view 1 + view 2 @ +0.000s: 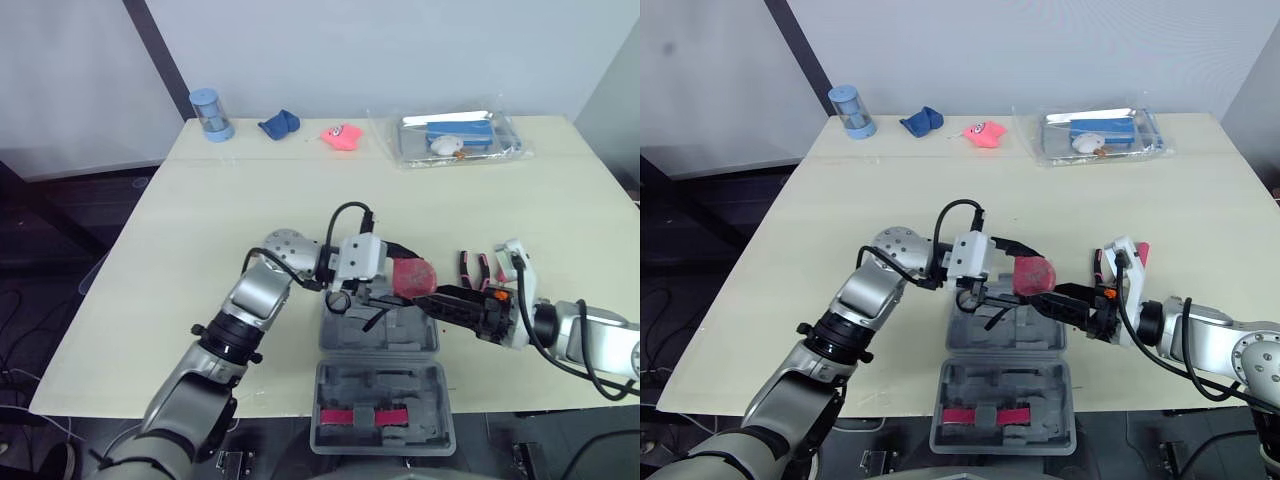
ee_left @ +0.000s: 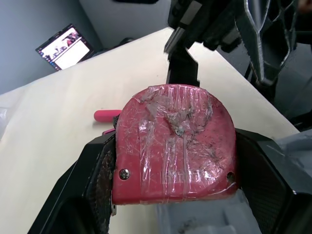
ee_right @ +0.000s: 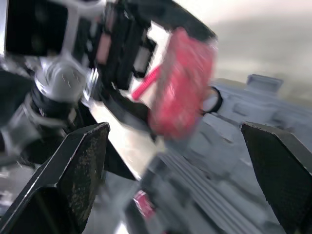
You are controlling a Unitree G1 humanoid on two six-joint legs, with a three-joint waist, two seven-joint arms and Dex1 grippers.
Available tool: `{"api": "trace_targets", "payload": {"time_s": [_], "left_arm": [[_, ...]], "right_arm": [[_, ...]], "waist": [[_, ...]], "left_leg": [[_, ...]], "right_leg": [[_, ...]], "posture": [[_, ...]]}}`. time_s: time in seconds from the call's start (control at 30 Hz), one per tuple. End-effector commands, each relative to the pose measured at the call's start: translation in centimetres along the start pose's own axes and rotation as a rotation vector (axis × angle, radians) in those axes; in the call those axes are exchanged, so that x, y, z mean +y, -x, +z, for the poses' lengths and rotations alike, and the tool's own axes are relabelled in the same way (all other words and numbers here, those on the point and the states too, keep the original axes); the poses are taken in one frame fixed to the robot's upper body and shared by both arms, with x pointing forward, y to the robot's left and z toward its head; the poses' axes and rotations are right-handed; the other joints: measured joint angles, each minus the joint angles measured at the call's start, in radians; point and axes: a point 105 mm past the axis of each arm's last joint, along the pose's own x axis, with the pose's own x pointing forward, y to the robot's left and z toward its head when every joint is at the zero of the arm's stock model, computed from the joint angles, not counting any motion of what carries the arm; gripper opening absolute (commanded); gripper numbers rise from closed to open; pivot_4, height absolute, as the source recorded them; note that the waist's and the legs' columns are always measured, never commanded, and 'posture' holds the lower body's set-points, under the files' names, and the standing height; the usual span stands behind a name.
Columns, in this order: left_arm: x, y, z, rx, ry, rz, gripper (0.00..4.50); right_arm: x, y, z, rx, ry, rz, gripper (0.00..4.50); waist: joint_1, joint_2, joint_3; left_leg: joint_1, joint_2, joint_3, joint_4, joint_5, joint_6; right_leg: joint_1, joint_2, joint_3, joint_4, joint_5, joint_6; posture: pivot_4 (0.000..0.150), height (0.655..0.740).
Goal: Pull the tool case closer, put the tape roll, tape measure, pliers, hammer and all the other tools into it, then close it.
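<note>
We see the left gripper (image 2: 175,145) clamped on the red plastic tape measure (image 1: 412,276), one black finger on each flat edge. The measure is wrapped in clear film. It hangs well above the far half of the open grey plastic tool case (image 1: 380,385), not yet set down in it.

The case lies flat at the near edge of the cream tabletop (image 1: 200,220), and its near half pokes past the edge. That near half has a red strap (image 1: 362,415) across its foam.

The right gripper (image 3: 174,130) has its fingers spread wide apart and grips nothing. It points at the tape measure from the right, close to it. We can't tell whether it touches it.

The pliers with pink-and-black handles (image 1: 473,268) lie on the table to the right of the case, just beside the right arm.

Along the far edge of the table, well apart from the case, are:
- a blue cylindrical container (image 1: 210,113)
- a crumpled blue cloth (image 1: 280,123)
- a pink soft item (image 1: 342,135)
- a clear plastic bag holding a blue box (image 1: 458,136)
</note>
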Motion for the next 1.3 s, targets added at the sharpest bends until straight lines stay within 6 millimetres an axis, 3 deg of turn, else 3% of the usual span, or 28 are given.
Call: {"api": "trace_targets", "payload": {"time_s": [0.03, 0.17, 0.23, 0.37, 0.5, 0.53, 0.6, 0.83, 0.97, 1.3], "left_arm": [[0.5, -0.4, 0.9, -0.019, -0.051, 0.005, 3.02], [0.5, -0.6, 1.0, -0.035, -0.043, -0.001, 3.02], [0.4, -0.5, 0.9, -0.035, -0.043, -0.004, 3.02], [0.2, -0.4, 0.8, -0.037, -0.044, -0.009, 3.02], [-0.3, 0.2, 1.0, -0.059, -0.016, -0.024, 3.02], [-0.4, 0.5, 1.0, -0.064, -0.008, -0.028, 4.02], [-0.9, 1.4, 1.2, -0.083, 0.024, -0.051, 4.50], [-3.3, 5.8, 0.4, -0.030, 0.107, -0.167, 4.50], [-5.1, 9.3, 1.0, -0.027, 0.188, -0.248, 4.50], [-7.4, 11.3, 2.9, -0.035, 0.260, -0.325, 4.50]], "right_arm": [[0.9, -0.3, 0.8, -0.039, -0.059, 0.016, 4.25], [0.8, -0.6, 0.8, -0.040, -0.088, -0.002, 2.86], [0.8, -0.6, 0.8, -0.042, -0.096, -0.006, 1.84], [0.7, -0.6, 0.9, -0.047, -0.102, -0.009, 0.58], [0.5, -0.2, 0.7, -0.041, -0.109, -0.011, 0.55], [0.4, -0.1, 0.6, -0.036, -0.114, -0.012, 0.55], [0.0, 0.6, 0.3, -0.021, -0.124, -0.020, 0.50], [-2.9, 3.6, -1.8, 0.042, -0.191, -0.128, 0.50], [-5.4, 6.3, -4.9, 0.100, -0.288, -0.224, 0.50], [-7.6, 7.6, -9.2, 0.139, -0.387, -0.299, 0.50]], "waist": [[0.000, 0.000, 0.000], [0.000, 0.000, 0.000], [0.000, 0.000, 0.000], [-0.001, 0.000, 0.000], [-0.001, 0.000, 0.000], [-0.001, 0.000, 0.000], [-0.002, 0.000, 0.000], [-0.001, 0.000, 0.000], [-0.001, 0.000, 0.000], [0.000, 0.000, 0.000]], "left_leg": [[0.000, 0.000, 0.000, 0.000, 0.000, 0.000], [0.000, 0.000, 0.000, 0.000, 0.000, 0.000], [0.000, 0.000, 0.000, 0.000, 0.000, 0.000], [0.000, 0.000, 0.000, 0.000, 0.000, 0.000], [0.000, 0.000, 0.000, 0.000, 0.000, 0.000], [0.000, 0.000, 0.000, 0.000, 0.000, 0.000], [0.000, 0.000, 0.000, 0.000, 0.000, 0.000], [0.000, 0.000, 0.000, 0.000, 0.000, 0.000], [0.000, 0.000, 0.000, 0.000, 0.000, 0.000], [0.000, 0.001, 0.000, -0.001, 0.000, 0.001]], "right_leg": [[0.000, 0.000, 0.000, 0.000, 0.000, 0.000], [0.000, 0.001, 0.000, 0.000, 0.000, 0.000], [0.000, 0.001, 0.000, 0.000, 0.000, 0.000], [0.000, 0.001, 0.000, 0.000, 0.000, 0.000], [0.000, 0.002, 0.000, 0.000, 0.000, 0.000], [0.000, 0.002, 0.000, 0.000, 0.000, 0.000], [0.000, 0.002, 0.000, 0.000, 0.000, 0.000], [0.000, 0.004, 0.000, 0.000, 0.000, 0.000], [0.000, 0.004, 0.000, -0.001, 0.000, 0.000], [0.000, 0.001, 0.000, -0.001, 0.000, 0.000]], "posture": [[0.150, 0.7400], [0.150, 0.7400], [0.150, 0.7400], [0.150, 0.7400], [0.150, 0.7400], [0.150, 0.7400], [0.150, 0.7400], [0.150, 0.7400], [0.150, 0.7400], [0.150, 0.7400]]}}
